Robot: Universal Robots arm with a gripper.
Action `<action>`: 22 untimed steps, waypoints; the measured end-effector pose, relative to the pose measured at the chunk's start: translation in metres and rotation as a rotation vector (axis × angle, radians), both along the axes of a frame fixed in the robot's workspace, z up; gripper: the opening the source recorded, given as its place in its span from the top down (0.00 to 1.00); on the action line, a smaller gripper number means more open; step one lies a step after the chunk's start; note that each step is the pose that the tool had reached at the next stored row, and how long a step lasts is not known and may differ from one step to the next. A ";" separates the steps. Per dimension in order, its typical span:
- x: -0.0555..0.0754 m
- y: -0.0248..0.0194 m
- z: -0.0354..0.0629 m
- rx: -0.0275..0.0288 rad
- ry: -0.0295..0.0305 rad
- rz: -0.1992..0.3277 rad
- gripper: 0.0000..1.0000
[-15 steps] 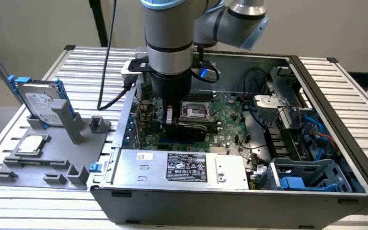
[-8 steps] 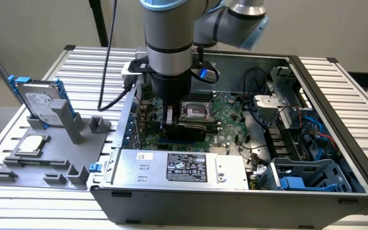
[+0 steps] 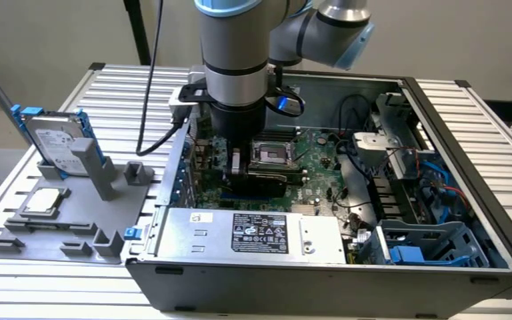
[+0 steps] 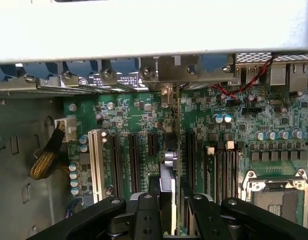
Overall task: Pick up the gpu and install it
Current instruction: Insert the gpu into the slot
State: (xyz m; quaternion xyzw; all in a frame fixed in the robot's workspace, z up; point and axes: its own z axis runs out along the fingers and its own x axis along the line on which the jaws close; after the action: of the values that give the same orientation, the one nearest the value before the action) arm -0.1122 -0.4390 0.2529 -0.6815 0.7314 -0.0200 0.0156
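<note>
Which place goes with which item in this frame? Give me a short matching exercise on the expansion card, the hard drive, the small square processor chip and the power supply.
Items:
1. thin flat expansion card with a silver edge
2. silver hard drive with blue rails
3. small square silver processor chip
4. silver box-shaped power supply with a black label

Places:
A. flat on the grey holder tray
B. inside the case, along its near wall
C. between the end effector fingers, over the motherboard
D. standing upright on the tray

Pairs: 1-C, 2-D, 3-A, 4-B
</note>
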 end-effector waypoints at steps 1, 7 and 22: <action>0.000 0.0000 -0.0001 -0.0001 0.0000 0.001 0.73; 0.000 0.0017 -0.0005 0.0001 -0.0002 0.003 0.73; -0.005 0.0013 -0.0037 -0.0003 -0.0004 0.003 0.73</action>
State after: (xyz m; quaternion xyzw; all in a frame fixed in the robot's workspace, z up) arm -0.1167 -0.4377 0.2492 -0.6827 0.7302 -0.0203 0.0157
